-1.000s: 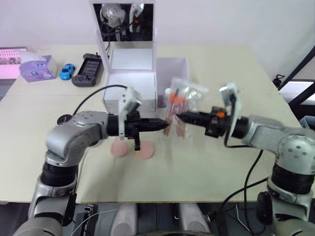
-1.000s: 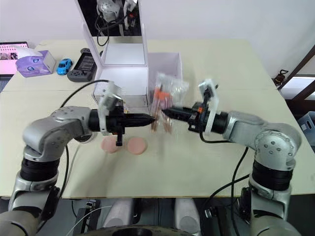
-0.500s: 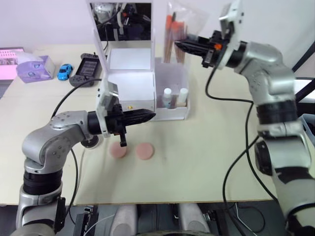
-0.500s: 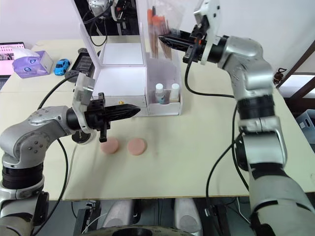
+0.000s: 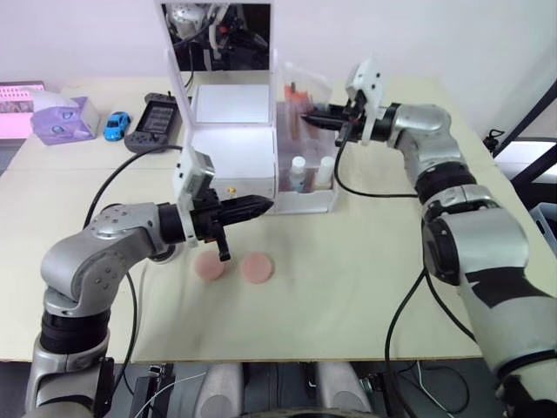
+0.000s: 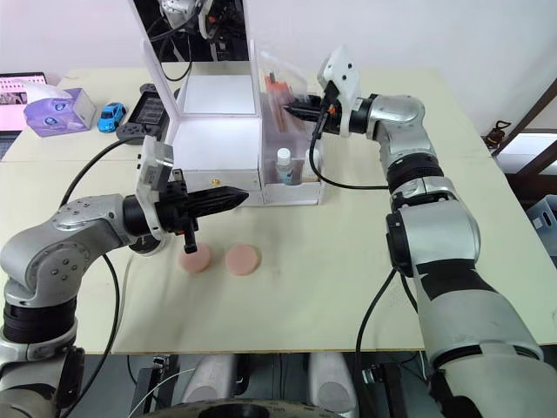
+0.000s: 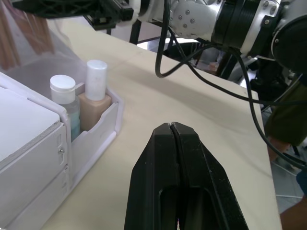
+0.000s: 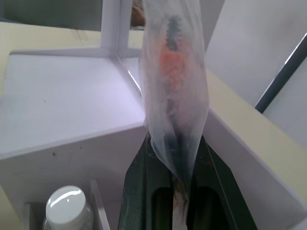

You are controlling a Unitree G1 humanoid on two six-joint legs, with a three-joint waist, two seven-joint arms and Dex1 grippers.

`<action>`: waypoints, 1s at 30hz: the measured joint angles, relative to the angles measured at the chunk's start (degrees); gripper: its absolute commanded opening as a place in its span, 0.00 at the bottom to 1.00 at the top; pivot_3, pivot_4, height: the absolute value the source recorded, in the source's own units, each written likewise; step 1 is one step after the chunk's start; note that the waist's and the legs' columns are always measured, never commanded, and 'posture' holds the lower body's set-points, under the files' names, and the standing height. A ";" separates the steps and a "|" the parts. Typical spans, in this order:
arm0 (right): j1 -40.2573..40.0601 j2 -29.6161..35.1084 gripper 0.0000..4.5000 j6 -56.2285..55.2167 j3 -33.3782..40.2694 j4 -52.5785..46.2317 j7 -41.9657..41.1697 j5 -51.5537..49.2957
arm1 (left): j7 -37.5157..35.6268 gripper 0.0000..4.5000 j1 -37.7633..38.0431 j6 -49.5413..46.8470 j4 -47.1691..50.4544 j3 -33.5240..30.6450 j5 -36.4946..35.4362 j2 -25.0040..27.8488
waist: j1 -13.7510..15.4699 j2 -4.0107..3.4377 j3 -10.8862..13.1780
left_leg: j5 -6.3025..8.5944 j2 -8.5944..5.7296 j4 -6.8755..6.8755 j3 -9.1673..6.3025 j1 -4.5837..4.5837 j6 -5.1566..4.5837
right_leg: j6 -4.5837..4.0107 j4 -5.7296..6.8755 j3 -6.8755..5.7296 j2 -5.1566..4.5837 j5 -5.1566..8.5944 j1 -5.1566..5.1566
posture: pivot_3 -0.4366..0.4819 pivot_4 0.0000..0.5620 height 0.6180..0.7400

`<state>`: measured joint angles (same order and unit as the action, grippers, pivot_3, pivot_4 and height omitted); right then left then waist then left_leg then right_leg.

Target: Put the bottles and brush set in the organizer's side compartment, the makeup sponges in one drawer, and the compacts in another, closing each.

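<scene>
Table (image 5: 365, 261): pale top, carrying everything below.
Organizer (image 5: 231, 152): white, mirror lid upright, at 12 o'clock from table centre; drawers look shut.
Side compartment (image 5: 324, 198): on the organizer's 3 o'clock flank; already holding both bottles (image 5: 298, 172) at its near end.
Brush set (image 6: 280, 97): clear bag pinched in the right gripper (image 5: 306, 118), lowered into the compartment's far section, not yet let go.
Left gripper (image 5: 263, 205): fingers pressed together, empty, hovering by the organizer's front at 12 o'clock from the sponges.
Makeup sponges (image 5: 258, 267): two pink puffs side by side on the table, at 6 o'clock from the organizer, untouched.
Compacts: cannot be made out with any certainty.
Progress: bottles done, brushes nearly done; sponges, compacts and both drawers left, by judgement.
Left wrist view: white caps, teal and beige bottles (image 7: 94, 103) standing touching behind the low front wall.
Right wrist view: bag (image 8: 175, 81) clamped between the fingers, inner divider and one bottle cap (image 8: 67, 206) below.
</scene>
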<state>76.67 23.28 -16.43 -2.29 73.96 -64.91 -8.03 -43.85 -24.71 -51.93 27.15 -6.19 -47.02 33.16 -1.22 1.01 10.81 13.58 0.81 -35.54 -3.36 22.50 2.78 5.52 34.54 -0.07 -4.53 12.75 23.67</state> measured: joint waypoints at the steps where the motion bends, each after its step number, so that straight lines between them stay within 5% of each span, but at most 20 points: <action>1: 0.00 -0.25 0.01 -0.23 0.63 0.42 0.03 0.14 | 0.16 0.00 0.00 0.00 0.01 0.00 -0.01 0.02 | -0.02 0.00 0.00 | -0.01 0.00 0.00 0.00 -0.04 0.01 | -0.01 0.02 0.00 0.00 0.00 -0.02 | 0.48 0.27 1.00; 7: 0.00 -2.06 0.01 -0.70 2.11 1.18 0.49 1.24 | 0.41 0.00 -0.01 0.01 0.01 0.35 0.01 0.02 | -0.67 0.00 0.00 | -0.03 0.00 -0.04 -0.03 -0.09 0.06 | 0.01 0.26 0.01 0.00 -0.01 -0.02 | 0.48 0.27 1.00; 17: 0.07 -1.78 1.00 -0.98 5.06 1.18 -2.37 2.23 | 0.25 0.00 -0.21 0.43 -0.11 0.99 0.04 -0.14 | -1.33 0.01 0.00 | -0.04 -0.01 -0.13 -0.04 -0.21 0.06 | 0.01 0.54 0.02 0.01 0.00 -0.02 | 0.48 0.27 1.00; 26: 0.21 0.96 1.00 3.02 9.02 -5.78 -10.31 -1.26 | -1.22 0.00 -0.27 1.98 -2.45 1.02 0.32 0.60 | -1.28 0.00 0.01 | -0.04 -0.01 -0.14 -0.04 -0.20 0.07 | 0.03 0.54 0.03 0.01 -0.01 -0.03 | 0.48 0.27 1.00; 30: -4.89 2.59 1.00 12.81 9.06 -21.22 -11.83 -4.13 | -2.18 0.00 -0.88 3.05 -3.78 1.33 0.58 1.01 | -1.08 0.01 0.00 | -0.04 -0.01 -0.14 -0.08 -0.20 0.07 | 0.04 0.56 0.02 0.01 -0.01 -0.04 | 0.48 0.27 1.00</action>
<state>71.77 25.88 -3.62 6.77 52.73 -76.74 -12.15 -46.03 -25.59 -48.89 23.37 -4.86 -46.44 34.17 -2.29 1.01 10.81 13.54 0.80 -35.68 -3.43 22.30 2.84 5.56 35.10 -0.06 -4.52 12.75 23.64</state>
